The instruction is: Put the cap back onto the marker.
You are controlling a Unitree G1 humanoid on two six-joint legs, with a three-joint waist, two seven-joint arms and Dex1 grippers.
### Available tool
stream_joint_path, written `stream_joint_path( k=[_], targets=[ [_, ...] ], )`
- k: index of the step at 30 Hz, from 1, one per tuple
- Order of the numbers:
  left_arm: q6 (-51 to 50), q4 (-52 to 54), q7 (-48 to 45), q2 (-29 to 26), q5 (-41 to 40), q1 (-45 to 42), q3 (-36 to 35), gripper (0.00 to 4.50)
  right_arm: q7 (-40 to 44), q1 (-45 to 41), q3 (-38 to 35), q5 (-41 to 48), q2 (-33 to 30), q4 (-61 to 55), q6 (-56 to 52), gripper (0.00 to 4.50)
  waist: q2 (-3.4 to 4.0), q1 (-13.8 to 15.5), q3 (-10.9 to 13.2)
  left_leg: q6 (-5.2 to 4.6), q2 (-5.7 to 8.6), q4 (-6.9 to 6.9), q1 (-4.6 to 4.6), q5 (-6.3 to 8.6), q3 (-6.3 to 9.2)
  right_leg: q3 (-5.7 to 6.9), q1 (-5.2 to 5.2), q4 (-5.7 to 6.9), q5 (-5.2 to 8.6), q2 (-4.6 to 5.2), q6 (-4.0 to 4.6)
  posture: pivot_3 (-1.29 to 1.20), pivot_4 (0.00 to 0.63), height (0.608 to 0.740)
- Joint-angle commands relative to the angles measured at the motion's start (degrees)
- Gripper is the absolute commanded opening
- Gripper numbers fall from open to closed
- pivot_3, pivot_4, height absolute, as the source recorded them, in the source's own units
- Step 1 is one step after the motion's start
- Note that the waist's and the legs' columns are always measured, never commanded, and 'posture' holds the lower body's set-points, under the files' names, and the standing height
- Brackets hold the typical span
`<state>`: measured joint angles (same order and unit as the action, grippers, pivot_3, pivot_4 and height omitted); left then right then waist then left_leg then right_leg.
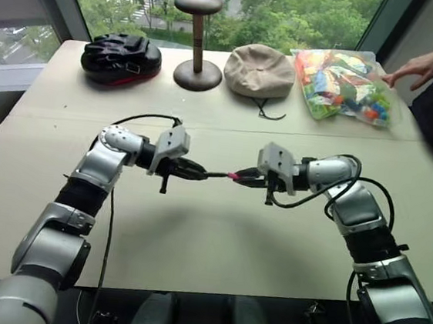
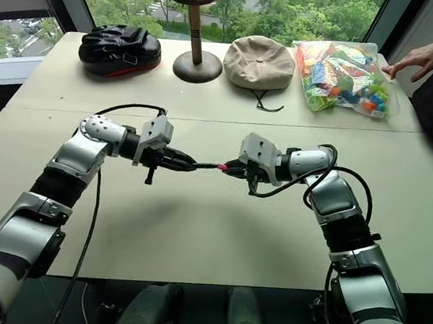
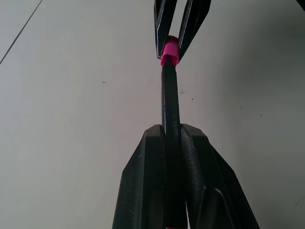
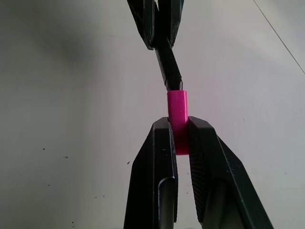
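The marker [image 3: 170, 102] is clamped in the left claw [image 1: 200, 173], its black barrel sticking out past the fingertips toward the robot's right, held level above the worktop [image 1: 209, 231] approx. at its middle. The cap [image 4: 177, 114] is pinched between the fingers of the right claw [image 1: 247, 179], which is pointed back at the left one, so both claws are seen tip to tip w/ only a short gap between them. The cap's open end is met by the marker's tip; in the right wrist view the barrel is seen entering the pink-red cylinder at a slight angle, not quite in line. How far it is seated can't be told. At the worktop's far edge a helmet [image 1: 121, 59], hat stand [image 1: 197, 40], beige hat [image 1: 259, 71] and clear bag of toy pieces [image 1: 342, 85] are lined up, w/ a person's hand [image 1: 414, 69] resting beside the bag.
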<state>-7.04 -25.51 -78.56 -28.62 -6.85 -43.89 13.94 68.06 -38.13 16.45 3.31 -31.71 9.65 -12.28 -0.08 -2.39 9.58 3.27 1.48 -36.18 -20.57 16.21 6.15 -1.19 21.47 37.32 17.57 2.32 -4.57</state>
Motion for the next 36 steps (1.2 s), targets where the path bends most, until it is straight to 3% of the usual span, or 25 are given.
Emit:
stream_joint_path(
  k=[1, 11, 19, 23, 27, 36],
  targets=[
    [1.2, 0.8, 0.4, 0.9, 1.3, -2.7, 1.2, 0.00, 1.0, -3.4, 1.9, -0.4, 2.0, -1.3, 2.2, 0.04, 0.00, 0.0, 0.0, 0.00, 0.00, 0.00, 0.00, 0.00, 0.00, 0.00, 0.00, 0.00, 0.00, 0.00, 0.00, 0.00, 0.150, 0.740],
    [3.5, 2.7, 2.0, 3.6, 4.1, -6.0, 2.0, 0.00, 2.0, -8.3, 5.0, -5.5, 3.9, 2.2, 2.6, 0.04, 0.00, 0.0, 0.0, 0.00, 0.00, 0.01, -0.01, 0.00, 0.00, 0.05, 0.01, 0.00, 0.00, 0.00, 0.00, 0.00, 0.150, 0.740],
    [12.4, 0.4, 3.3, 5.1, 7.5, -7.1, 3.1, 0.00, 3.5, -11.1, 5.6, -6.7, 5.5, 1.9, 2.5, 0.04, 0.00, 0.0, 0.0, 0.01, 0.00, 0.01, 0.00, 0.00, 0.00, 0.05, 0.02, 0.01, 0.00, 0.01, 0.00, 0.00, 0.150, 0.740],
    [12.4, -1.0, 3.8, 6.8, 6.6, -7.7, 2.4, 0.00, 3.7, -12.1, 5.5, -6.1, 7.4, 1.1, 0.9, 0.04, 0.00, 0.0, 0.0, 0.01, 0.00, 0.01, 0.00, 0.00, 0.01, 0.05, 0.02, 0.02, 0.00, 0.00, 0.00, 0.00, 0.150, 0.740],
    [5.9, 0.5, 2.1, 9.0, 2.8, -7.6, 0.5, 0.00, 0.8, -13.5, 4.7, -6.9, 10.2, 3.3, 1.2, 0.04, 0.00, -0.2, 0.0, 0.00, 0.00, 0.01, -0.02, 0.00, 0.00, 0.05, 0.06, 0.04, 0.00, 0.00, 0.00, 0.00, 0.150, 0.740],
    [10.0, -1.8, 2.7, 8.6, 7.9, -8.5, 1.0, 0.00, -0.4, -13.1, 6.4, -10.8, 12.2, 0.3, 1.7, 0.04, 0.00, 0.0, 0.0, 0.01, 0.02, 0.01, -0.03, -0.01, 0.02, 0.07, 0.09, 0.11, 0.00, 0.01, -0.01, 0.00, 0.150, 0.740]
  ],
)
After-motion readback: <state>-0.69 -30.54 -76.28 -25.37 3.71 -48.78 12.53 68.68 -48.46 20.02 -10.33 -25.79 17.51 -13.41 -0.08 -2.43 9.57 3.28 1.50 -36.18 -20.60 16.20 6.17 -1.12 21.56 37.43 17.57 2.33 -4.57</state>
